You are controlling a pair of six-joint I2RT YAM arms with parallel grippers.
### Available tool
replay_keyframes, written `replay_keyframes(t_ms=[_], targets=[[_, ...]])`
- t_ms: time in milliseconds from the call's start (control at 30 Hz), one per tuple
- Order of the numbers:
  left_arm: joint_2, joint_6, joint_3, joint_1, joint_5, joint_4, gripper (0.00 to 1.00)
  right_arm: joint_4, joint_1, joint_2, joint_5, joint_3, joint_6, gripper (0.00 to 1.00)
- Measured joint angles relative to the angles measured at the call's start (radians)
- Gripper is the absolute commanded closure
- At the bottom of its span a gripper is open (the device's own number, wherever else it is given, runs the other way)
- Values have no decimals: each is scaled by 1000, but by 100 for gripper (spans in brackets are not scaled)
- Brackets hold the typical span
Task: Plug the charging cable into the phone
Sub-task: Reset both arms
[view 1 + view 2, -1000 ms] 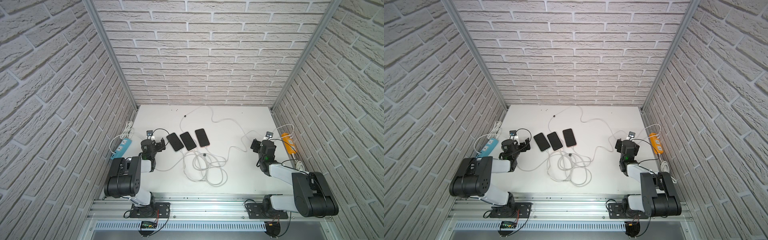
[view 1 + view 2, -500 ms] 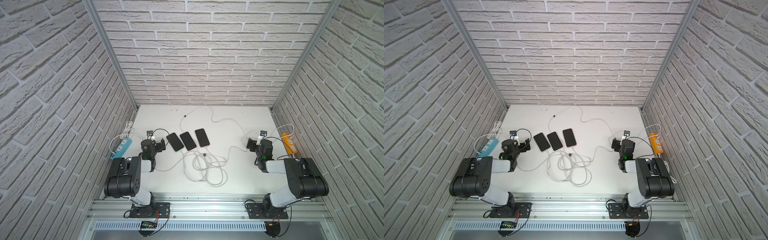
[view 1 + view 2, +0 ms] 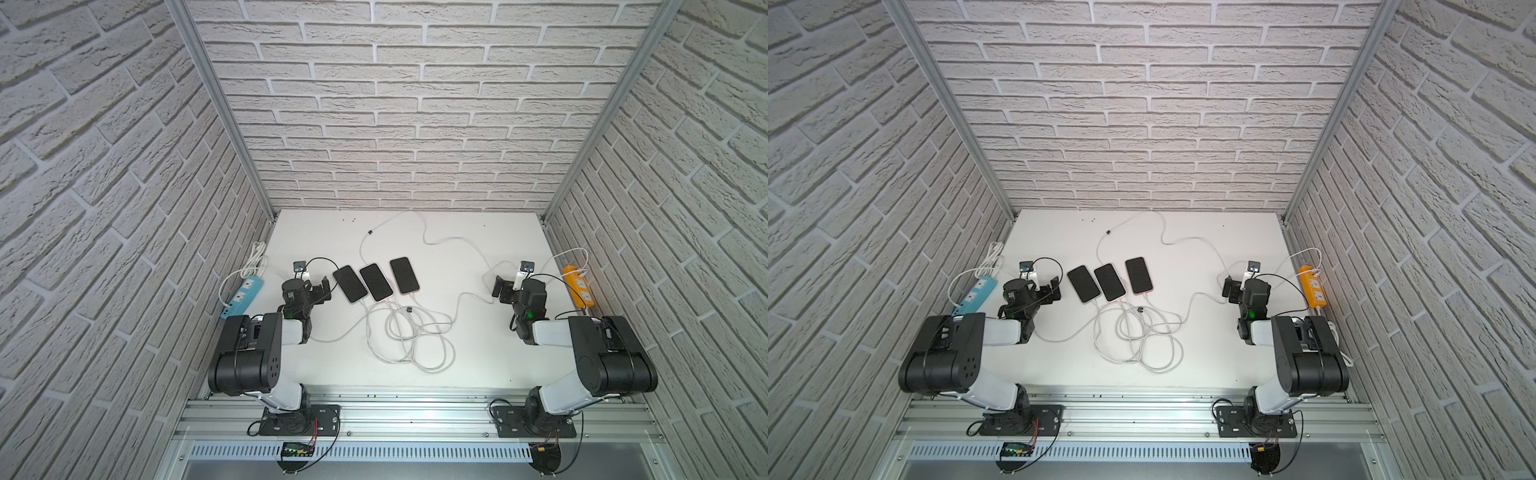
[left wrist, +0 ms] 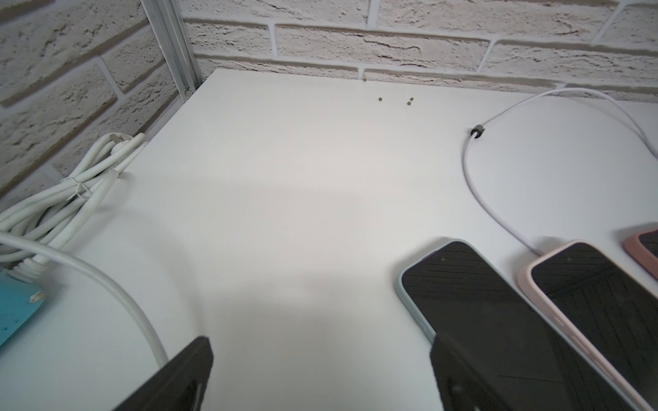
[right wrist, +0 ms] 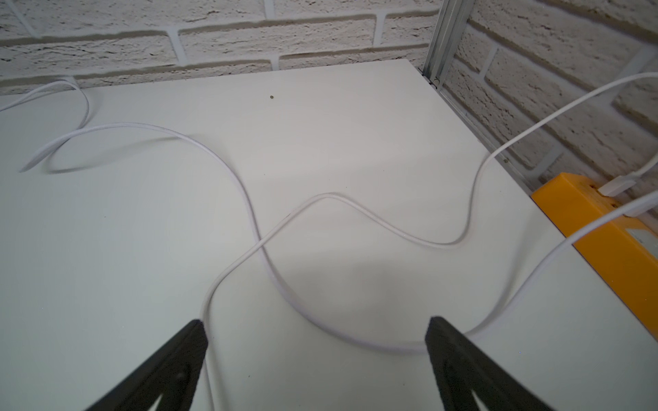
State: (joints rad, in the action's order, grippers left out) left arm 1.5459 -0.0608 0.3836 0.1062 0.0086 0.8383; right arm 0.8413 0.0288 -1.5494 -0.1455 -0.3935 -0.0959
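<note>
Three dark-screened phones lie side by side mid-table in both top views: left phone (image 3: 350, 284) (image 3: 1084, 284), middle phone (image 3: 376, 282), right phone (image 3: 404, 275). White charging cables (image 3: 415, 332) run from their near ends into a tangle, where a dark cable clip sits. My left gripper (image 3: 322, 291) (image 4: 320, 345) is open and empty just left of the left phone (image 4: 498, 313). Far to the right, my right gripper (image 3: 498, 286) (image 5: 315, 327) is open low over a cable loop (image 5: 356, 341) on the table, holding nothing.
A blue power strip (image 3: 243, 297) with a bundled cord (image 4: 71, 192) lies along the left wall. An orange power strip (image 3: 577, 286) (image 5: 605, 231) lies along the right wall, with cables plugged in. One cable with a dark clip (image 3: 369, 231) curves toward the back.
The right arm has moved its elbow toward the back wall and its gripper has shifted slightly left. The left arm, phones and cables have not moved.
</note>
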Motion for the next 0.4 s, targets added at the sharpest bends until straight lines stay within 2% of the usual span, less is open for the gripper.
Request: replay_keyframes(t_ms=[400], targets=[[0,0,0,0,8,0,2,0,0,0,0,0,0,1]])
